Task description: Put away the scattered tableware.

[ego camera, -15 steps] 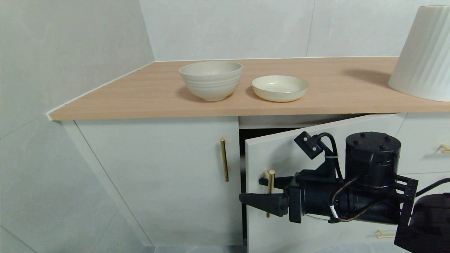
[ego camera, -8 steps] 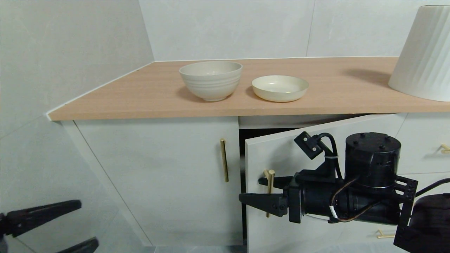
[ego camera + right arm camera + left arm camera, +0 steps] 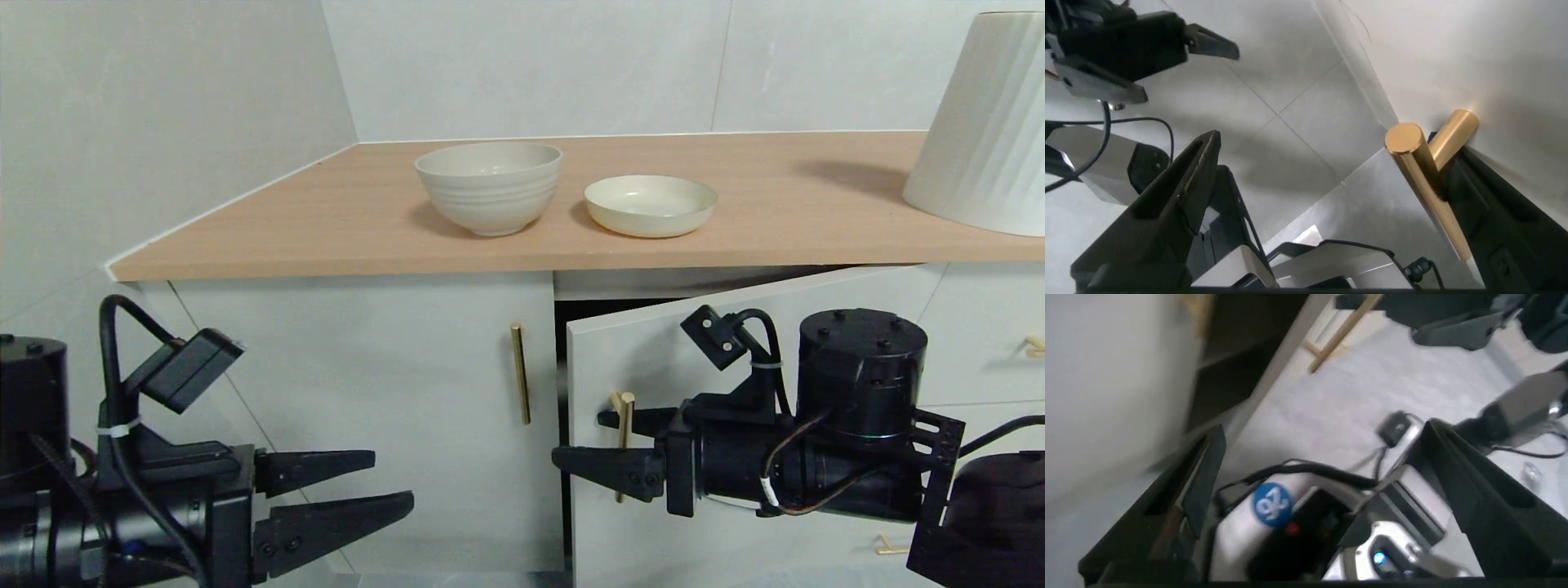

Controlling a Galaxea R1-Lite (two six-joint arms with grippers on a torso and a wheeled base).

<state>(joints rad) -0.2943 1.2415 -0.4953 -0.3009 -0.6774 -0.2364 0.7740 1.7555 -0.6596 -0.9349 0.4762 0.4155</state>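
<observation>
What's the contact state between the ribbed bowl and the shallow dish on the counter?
Apart. Head view: a strip of bare countertop shows between the ribbed bowl and the shallow dish, rims included.

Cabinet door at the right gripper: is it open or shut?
Partly open: the cabinet door stands out at an angle, with a dark gap behind its free edge.

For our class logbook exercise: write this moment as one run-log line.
right gripper: open, straddling handle | door: ajar | left gripper: open, low, free | bowl, dish: on counter
</observation>
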